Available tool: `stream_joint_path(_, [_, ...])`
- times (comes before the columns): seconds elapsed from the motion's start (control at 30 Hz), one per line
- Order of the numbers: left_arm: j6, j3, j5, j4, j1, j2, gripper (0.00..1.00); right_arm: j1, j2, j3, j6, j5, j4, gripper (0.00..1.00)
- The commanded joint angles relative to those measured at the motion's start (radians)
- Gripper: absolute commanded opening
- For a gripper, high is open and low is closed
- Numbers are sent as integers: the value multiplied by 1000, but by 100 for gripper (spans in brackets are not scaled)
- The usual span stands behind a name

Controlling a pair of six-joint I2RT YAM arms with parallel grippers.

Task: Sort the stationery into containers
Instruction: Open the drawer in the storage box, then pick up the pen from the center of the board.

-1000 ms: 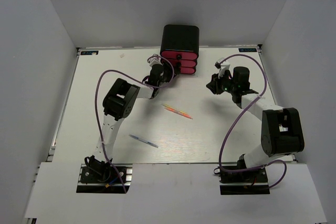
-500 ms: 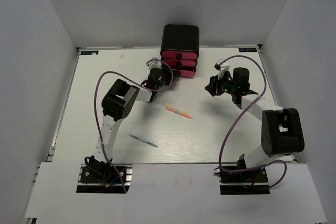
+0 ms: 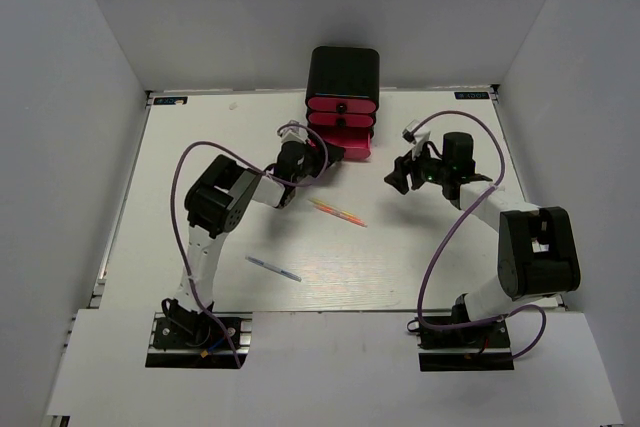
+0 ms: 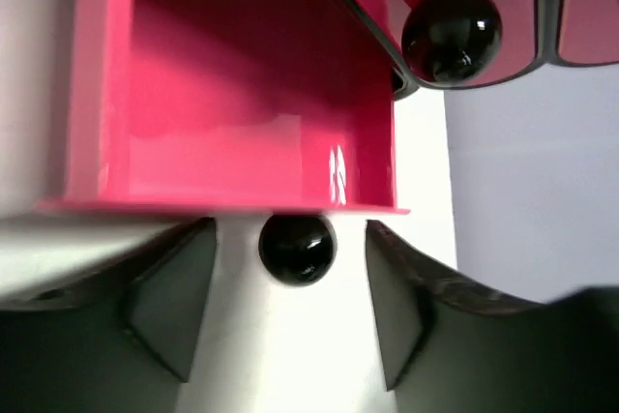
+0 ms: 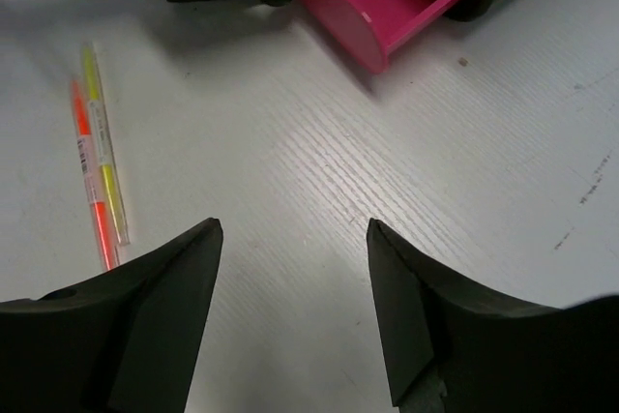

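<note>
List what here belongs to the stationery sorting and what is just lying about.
Job: black cabinet, open pink drawer, orange pen, yellow pen, blue-grey pen.
Not the job: purple cables on the arms, table.

1. A black rounded cabinet (image 3: 343, 69) stands at the far edge of the surface (image 3: 420, 267). It holds three stacked pink drawers with black knobs.
2. The bottom drawer (image 3: 352, 149) is pulled out and the upper two are shut.
3. A thin orange pen (image 5: 94, 202) and a thin yellow pen (image 5: 103, 132) lie side by side mid-surface.
4. A thin blue-grey pen (image 3: 273, 267) lies alone, nearer the front.
</note>
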Motion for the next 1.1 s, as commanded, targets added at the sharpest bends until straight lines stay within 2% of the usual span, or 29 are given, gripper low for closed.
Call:
stream_joint_path(0.0, [15,-48,6,-76,-1,-108,74,5,-30,22,-104,-104,-70,66])
stream_joint_path(0.07, [24,-92,6,-76,-1,-138,78,6,-35,25,-173,-182,-117,62])
stream_joint_path(0.13, [24,-152,6,-76,10,-191,79,12,-43,18,-277,-245,-175,55])
stream_joint_path(0.2, [35,-194,6,-67,10,-234,79,25,-47,9,-393,-270,-231,47])
stream_joint_path(0.23, [44,-233,6,-67,19,-257,79,32,-53,4,-420,-275,-263,39])
stream_joint_path(0.3, [85,-266,24,-97,19,-332,79,63,-60,-16,-478,-272,-298,35])
stream_joint_path(0.37, [137,-319,35,-149,19,-416,79,97,-60,-22,-532,-250,-317,35])
stream_joint_path(0.5, [200,-433,35,-237,19,-552,79,162,-24,-11,-531,-182,-328,39])
stream_joint_path(0.57, [228,-491,-11,-301,19,-677,79,201,6,7,-508,-142,-315,39])
stream_joint_path(0.77, [314,-591,-135,-612,19,-1015,81,301,86,90,-446,24,-326,42])
stream_joint_path(0.8, [325,-591,-157,-730,19,-1102,82,325,101,105,-451,52,-328,44])
stream_joint_path(0.83, [325,-591,-180,-789,19,-1144,85,333,104,107,-452,69,-326,44])
stream_joint_path(0.93, [284,-600,-253,-997,19,-1280,85,359,112,110,-465,96,-323,46])
stream_joint_path(1.07, [208,-642,-275,-1145,9,-1426,86,385,135,117,-440,129,-305,47])
